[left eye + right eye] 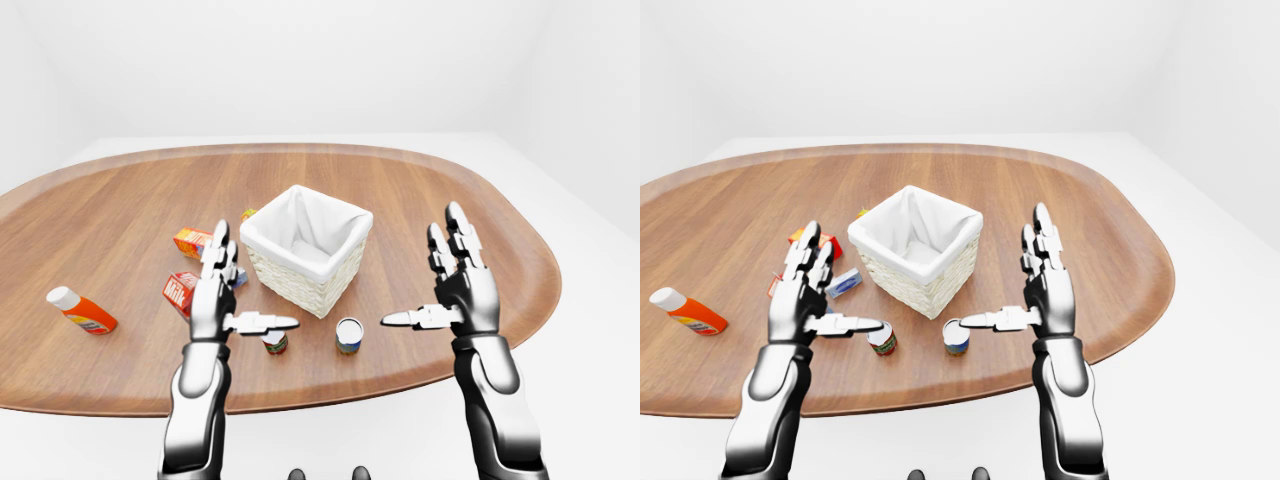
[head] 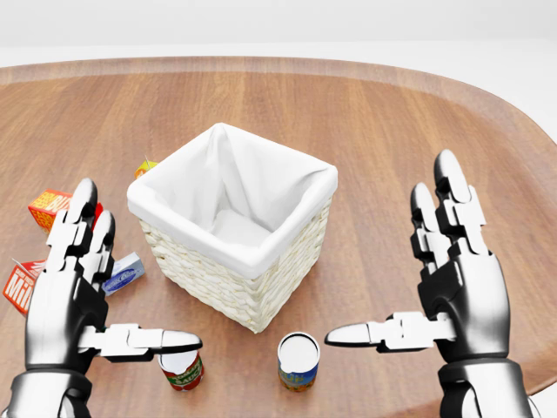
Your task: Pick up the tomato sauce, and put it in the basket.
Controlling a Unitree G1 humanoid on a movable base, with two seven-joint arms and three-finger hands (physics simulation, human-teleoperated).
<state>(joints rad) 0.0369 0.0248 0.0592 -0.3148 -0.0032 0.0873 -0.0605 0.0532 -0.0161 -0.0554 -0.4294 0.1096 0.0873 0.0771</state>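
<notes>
Left-eye view takes in the whole oval wooden table (image 1: 120, 215), whose near edge curves across the bottom of the view. Near the middle of it stands the wicker basket (image 2: 228, 277), square and lined with white cloth, with one corner turned toward the near edge. The right hand (image 2: 457, 283) hovers over the table to the right of the basket, palm inward, fingers pointing up and thumb stretched out toward the left, holding nothing. The left hand (image 2: 71, 292) mirrors it on the other side of the basket, likewise open and empty, its thumb reaching right over a small can. An orange bottle with a white cap (image 1: 82, 311) lies on its side near the table's left edge, well apart from everything else. A red milk carton (image 1: 179, 291) and an orange box (image 1: 190, 241) sit left of the basket, partly behind the left hand, with a small blue-and-white box (image 2: 124, 273) between the hand and the basket. The tomato sauce can (image 2: 182, 369), red-labelled, stands upright near the near edge just under the left thumb. A blue-labelled can (image 2: 298, 360) stands upright just to its right, below the basket's near corner.
</notes>
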